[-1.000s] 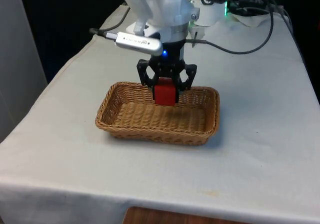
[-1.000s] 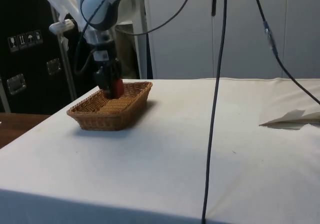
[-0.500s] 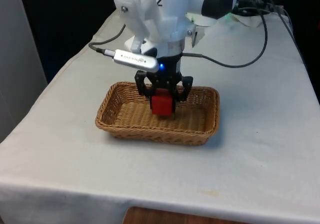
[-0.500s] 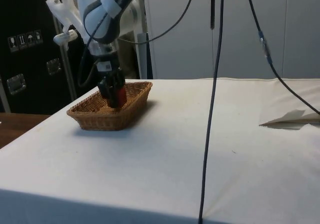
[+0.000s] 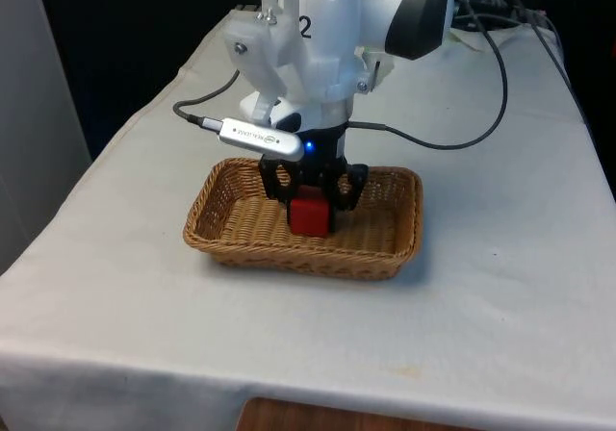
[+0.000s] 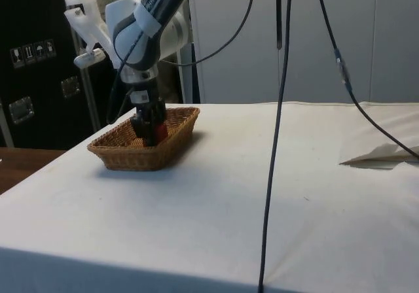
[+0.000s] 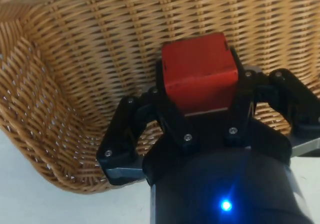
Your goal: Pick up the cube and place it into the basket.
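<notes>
The basket [image 5: 241,243] stands on the bench [image 5: 500,287], towards the front view's left of centre and nearer the front camera's end. The gripper [image 5: 312,196] reaches down inside the basket, near its middle. The cube [image 5: 311,215] sits between the gripper's fingers [image 7: 170,114], low within the basket; whether it touches the basket floor cannot be told. A cable [image 6: 272,142] hangs in front of the bench in the side view.

Red cube [image 5: 311,215], tan woven basket [image 5: 236,240] (black fingers [image 7: 239,106]), white cloth [image 5: 500,287].
</notes>
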Controlling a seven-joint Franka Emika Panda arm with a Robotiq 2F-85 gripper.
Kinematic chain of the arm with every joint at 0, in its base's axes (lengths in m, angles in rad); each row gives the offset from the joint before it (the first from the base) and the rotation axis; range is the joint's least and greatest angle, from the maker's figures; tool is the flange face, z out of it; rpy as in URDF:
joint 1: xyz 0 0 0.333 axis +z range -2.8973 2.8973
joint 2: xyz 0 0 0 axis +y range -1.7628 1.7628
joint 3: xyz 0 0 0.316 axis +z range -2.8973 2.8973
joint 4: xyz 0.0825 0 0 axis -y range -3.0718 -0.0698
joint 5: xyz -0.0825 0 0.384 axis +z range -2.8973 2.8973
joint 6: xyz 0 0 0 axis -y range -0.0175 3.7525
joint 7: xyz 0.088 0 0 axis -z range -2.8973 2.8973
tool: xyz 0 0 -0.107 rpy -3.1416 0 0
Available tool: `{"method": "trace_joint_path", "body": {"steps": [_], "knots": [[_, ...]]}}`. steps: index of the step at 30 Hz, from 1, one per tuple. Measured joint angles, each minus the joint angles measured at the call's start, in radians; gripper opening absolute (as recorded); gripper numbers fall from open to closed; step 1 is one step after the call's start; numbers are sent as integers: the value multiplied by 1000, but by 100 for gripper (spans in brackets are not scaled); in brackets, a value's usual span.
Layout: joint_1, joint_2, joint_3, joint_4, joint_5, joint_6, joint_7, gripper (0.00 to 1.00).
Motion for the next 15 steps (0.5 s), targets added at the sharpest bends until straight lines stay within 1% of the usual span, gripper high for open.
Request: {"method": "trace_joint_path", "body": {"steps": [6,7,8,10,11,12,13,14,15], "knots": [[-1,1,0,0,0,0,0,3],[-1,1,0,0,0,0,0,5],[-1,2,-1,0,0,0,0,19],[-1,5,-2,1,0,1,0,38],[-1,6,-3,2,0,1,0,53],[-1,6,-3,2,0,1,0,63],[-1,7,-3,3,0,1,0,63],[-1,8,-3,4,0,1,0,73],[0,9,-3,5,0,1,0,93]]}}
